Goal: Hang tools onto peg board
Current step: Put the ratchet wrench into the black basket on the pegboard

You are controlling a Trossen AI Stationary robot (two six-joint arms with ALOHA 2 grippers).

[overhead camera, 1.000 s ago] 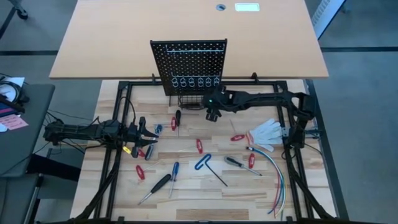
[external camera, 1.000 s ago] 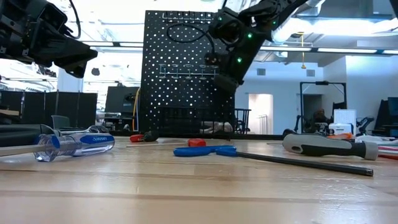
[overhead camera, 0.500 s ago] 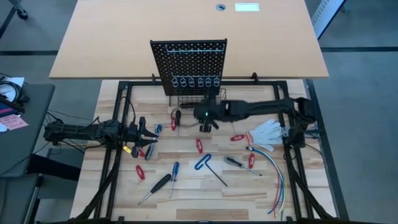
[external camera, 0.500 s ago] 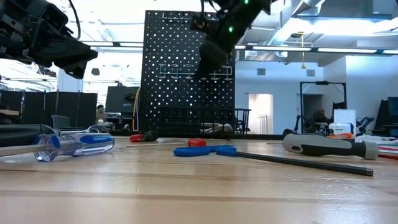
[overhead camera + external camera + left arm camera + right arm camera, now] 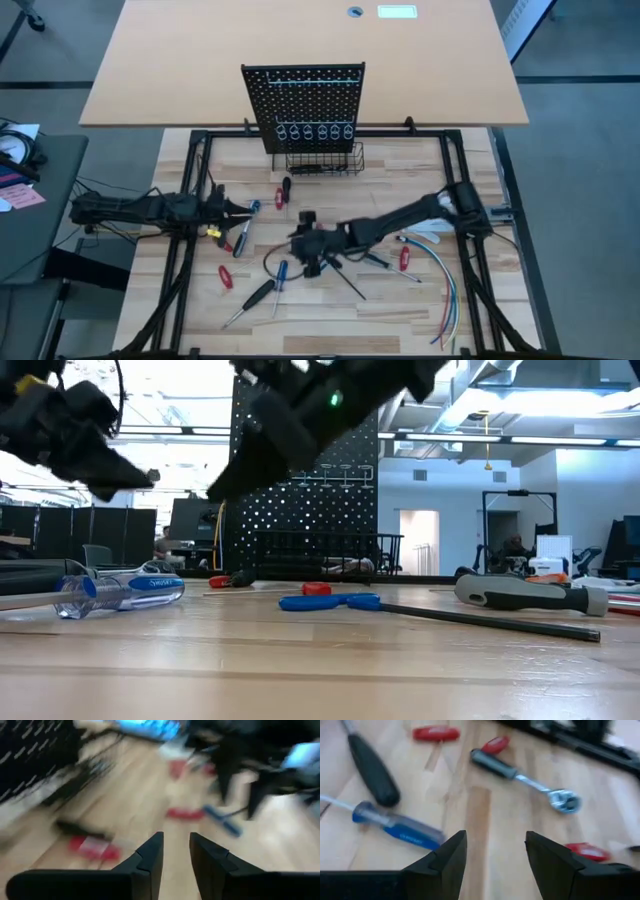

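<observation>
— Two arms over the worktop [image 5: 400, 300]. Where are their tools?

— The right tool [image 5: 312, 250] reaches low across the middle of the worktop, above the scattered hand tools, near a blue screwdriver [image 5: 281, 275]. Its wrist view shows its fingers [image 5: 440, 865] spread apart with bare wood between them and nothing gripped. Beyond them lie the blue screwdriver, a black-handled screwdriver [image 5: 372, 767], a ratchet [image 5: 525, 779] and some red handles.

— And the left?

— The left tool [image 5: 236, 208] hovers at the left side, pointing toward the middle. Its fingers [image 5: 150, 860] stand a narrow gap apart and are empty; the wrist picture is motion-blurred, so little else can be made out there.

— Where is the peg board?

— The peg board [image 5: 305, 105] stands upright at the far edge, a row of ring holders [image 5: 315, 131] along its lower part and a wire basket [image 5: 325, 160] at its foot. Whether anything lies in the basket cannot be told.

— And the other tools?

— Flat on the wood: red handles [image 5: 226, 277] at the left, another [image 5: 404, 258] by the wire bundle [image 5: 445, 280] at the right, and a long screwdriver [image 5: 530, 596] close in the low view.
</observation>
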